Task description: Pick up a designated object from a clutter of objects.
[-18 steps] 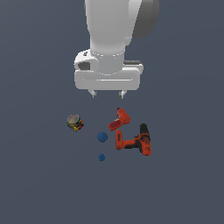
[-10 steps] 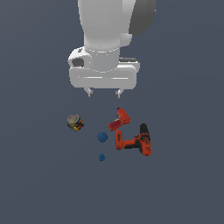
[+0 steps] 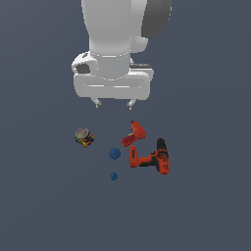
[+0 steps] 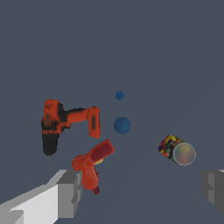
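Two short fingertips are poking down from the white gripper [image 3: 113, 103], and they are standing wide apart with only air between them; the hand is gripping nothing and touching nothing. It is hanging well above the dark floor [image 3: 44, 206], clear of every item in the scatter below.

Down there, the larger dark-blue ball [image 3: 114, 153] is sitting out in the open, roughly under the gripper in the exterior view, and not touching any neighbour. Toward the exterior view's right, the orange-black power drill [image 3: 149, 158] is lying on its side, its grip end just beside the ball with a thin strip of floor between them. The smaller red tool [image 3: 134, 134] is lying tilted just above the drill in that view, near the ball but apart from it. Off toward the exterior view's left, the multicoloured silver-topped can [image 3: 84, 137] is standing by itself. The much smaller blue ball [image 3: 113, 176] is resting below the larger one, a short gap away.

From the wrist view, the two grey fingers [image 4: 69, 192] are framing the scene from either side, spread broadly, and the larger ball [image 4: 122, 125] is showing between them, with the drill [image 4: 65, 124], the red tool [image 4: 92, 163], the can [image 4: 177, 150] and the small ball [image 4: 119, 95] ranged around it.
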`<act>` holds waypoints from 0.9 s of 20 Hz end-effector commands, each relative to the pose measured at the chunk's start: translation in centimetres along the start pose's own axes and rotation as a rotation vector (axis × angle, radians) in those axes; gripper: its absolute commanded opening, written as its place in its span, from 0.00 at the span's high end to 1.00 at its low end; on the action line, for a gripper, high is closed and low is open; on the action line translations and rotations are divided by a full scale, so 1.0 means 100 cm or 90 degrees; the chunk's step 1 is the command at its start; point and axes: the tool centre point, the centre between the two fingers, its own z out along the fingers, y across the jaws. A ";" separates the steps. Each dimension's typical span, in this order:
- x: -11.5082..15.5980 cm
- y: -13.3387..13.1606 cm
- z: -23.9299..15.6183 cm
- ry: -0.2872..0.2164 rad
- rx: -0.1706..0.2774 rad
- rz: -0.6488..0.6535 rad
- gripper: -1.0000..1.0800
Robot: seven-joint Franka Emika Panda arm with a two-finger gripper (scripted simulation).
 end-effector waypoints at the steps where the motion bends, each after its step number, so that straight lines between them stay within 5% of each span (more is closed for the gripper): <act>1: 0.002 0.001 0.008 -0.002 0.000 -0.007 0.04; 18: 0.017 0.010 0.168 -0.018 0.004 -0.140 0.04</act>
